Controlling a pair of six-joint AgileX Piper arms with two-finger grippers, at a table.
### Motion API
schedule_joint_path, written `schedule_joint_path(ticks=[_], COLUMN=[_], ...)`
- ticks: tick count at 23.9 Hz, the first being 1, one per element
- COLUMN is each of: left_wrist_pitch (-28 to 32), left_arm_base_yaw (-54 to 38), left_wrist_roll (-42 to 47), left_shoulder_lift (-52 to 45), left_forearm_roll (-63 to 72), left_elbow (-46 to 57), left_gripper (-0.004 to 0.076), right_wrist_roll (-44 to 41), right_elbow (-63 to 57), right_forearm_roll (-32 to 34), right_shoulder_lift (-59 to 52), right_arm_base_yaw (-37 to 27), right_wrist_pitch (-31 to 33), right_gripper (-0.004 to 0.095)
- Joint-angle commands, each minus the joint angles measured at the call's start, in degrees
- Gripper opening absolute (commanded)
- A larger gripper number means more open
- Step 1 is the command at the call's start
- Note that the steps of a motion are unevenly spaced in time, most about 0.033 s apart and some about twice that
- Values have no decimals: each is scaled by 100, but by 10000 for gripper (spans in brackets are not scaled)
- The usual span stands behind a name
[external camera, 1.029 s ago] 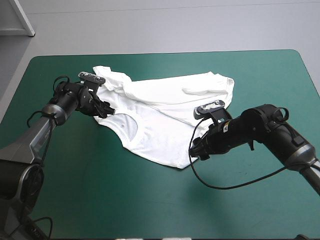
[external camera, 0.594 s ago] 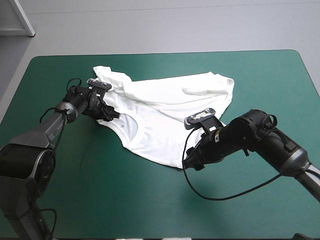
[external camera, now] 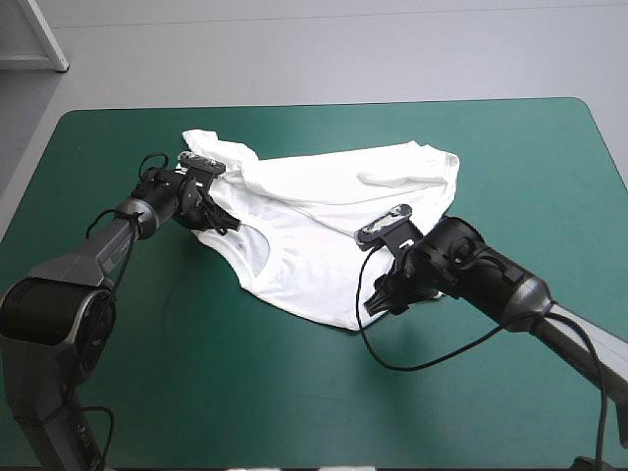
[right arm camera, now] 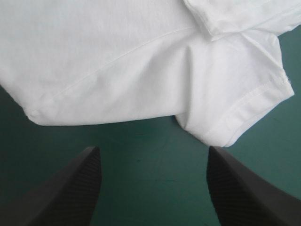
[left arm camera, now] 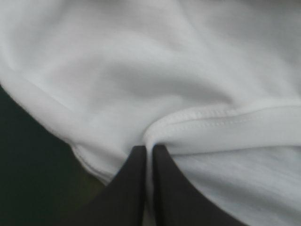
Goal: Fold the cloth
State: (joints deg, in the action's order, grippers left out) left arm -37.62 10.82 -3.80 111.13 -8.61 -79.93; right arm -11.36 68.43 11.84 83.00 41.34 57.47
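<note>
While L gripper (left arm camera: pixel 148 149) on T-shirt (left arm camera: pixel 141 70), R gripper (right arm camera: pixel 153 155) agape.

**Parts out of sight**

In the high view the fingertips of the left gripper (external camera: pixel 218 220) are lost in the T-shirt (external camera: pixel 324 211), and the right gripper (external camera: pixel 381 300) is mostly covered by its own wrist. In the left wrist view the T-shirt is blurred and runs out on several sides. The right wrist view cuts off its far part.
</note>
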Motion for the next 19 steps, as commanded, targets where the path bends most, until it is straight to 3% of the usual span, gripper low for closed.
schedule_joint_path(ticks=[1,8,19], left_wrist_pitch=[-180,-413,-554], left_arm_base_yaw=[-60,-60,-60], left_wrist_roll=[50,54,152], left_shoulder_lift=[-247,-482,-482], left_forearm_roll=[-484,-594,-594], left_elbow=[46,46,46], left_gripper=[24,24,24], right_wrist_roll=[-49,441,588], right_elbow=[129,129,129], right_forearm_roll=[180,-855,-954], right_shoulder_lift=[145,833,1689], right_arm_base_yaw=[2,2,2], right_wrist_pitch=[-210,-750,-807], right_gripper=[607,607,567])
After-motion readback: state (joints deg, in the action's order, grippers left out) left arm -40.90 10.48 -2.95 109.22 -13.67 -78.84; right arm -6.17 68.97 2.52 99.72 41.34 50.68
